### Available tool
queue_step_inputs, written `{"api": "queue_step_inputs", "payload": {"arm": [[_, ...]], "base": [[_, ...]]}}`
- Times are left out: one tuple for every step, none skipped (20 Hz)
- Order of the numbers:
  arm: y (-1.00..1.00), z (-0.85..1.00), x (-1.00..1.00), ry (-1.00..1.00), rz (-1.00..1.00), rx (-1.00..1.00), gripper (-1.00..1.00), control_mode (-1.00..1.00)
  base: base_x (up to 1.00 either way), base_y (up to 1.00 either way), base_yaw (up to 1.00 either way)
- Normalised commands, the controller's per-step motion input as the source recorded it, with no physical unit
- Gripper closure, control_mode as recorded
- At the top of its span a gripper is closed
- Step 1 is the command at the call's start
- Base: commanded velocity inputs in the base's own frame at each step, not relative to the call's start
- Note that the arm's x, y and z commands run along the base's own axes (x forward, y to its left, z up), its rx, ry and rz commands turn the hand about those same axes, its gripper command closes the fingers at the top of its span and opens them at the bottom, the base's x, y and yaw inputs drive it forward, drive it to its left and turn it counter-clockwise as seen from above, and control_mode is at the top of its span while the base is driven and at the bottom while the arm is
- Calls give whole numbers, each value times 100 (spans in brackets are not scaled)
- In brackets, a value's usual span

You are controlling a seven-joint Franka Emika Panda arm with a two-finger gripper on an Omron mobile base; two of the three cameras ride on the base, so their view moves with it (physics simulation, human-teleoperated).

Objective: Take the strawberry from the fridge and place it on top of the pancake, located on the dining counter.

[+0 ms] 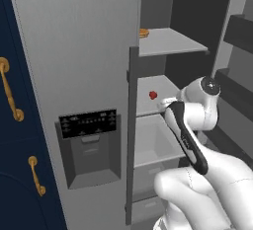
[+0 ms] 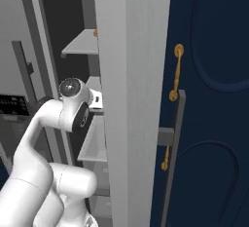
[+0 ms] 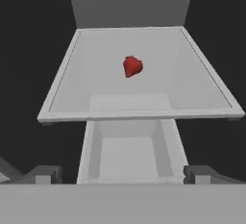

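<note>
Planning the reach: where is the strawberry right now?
The strawberry lies mid-shelf in the open fridge, on the shelf above the drawer, ahead of the open claw.

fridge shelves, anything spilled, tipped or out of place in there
Nothing stands out. The small bright red strawberry sits alone and whole on the middle pale grey shelf of the tall grey fridge, no spill around it. A flat orange-brown food item rests at the upper shelf's edge. The open gripper hangs short of the strawberry.
</note>
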Motion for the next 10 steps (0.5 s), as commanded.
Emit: {"api": "queue_step_inputs", "payload": {"arm": [[0,0,43,4,0,0,-100,-100],[0,0,40,3,0,0,-100,-100],[0,0,47,4,0,0,-100,-100],[0,0,54,1,-1,0,-100,-100],[0,0,54,0,0,0,-100,-100],[0,-4,57,0,0,0,-100,-100],[0,-8,53,-4,0,0,-100,-100],[0,-1,50,-1,0,0,-100,-100],[-1,0,48,0,0,0,-100,-100],[-4,0,49,0,0,0,-100,-100]], "base": [[0,0,0],[0,0,0],[0,0,0],[0,0,0],[0,0,0],[0,0,0],[0,0,0],[0,0,0],[0,0,0],[0,0,0]]}}
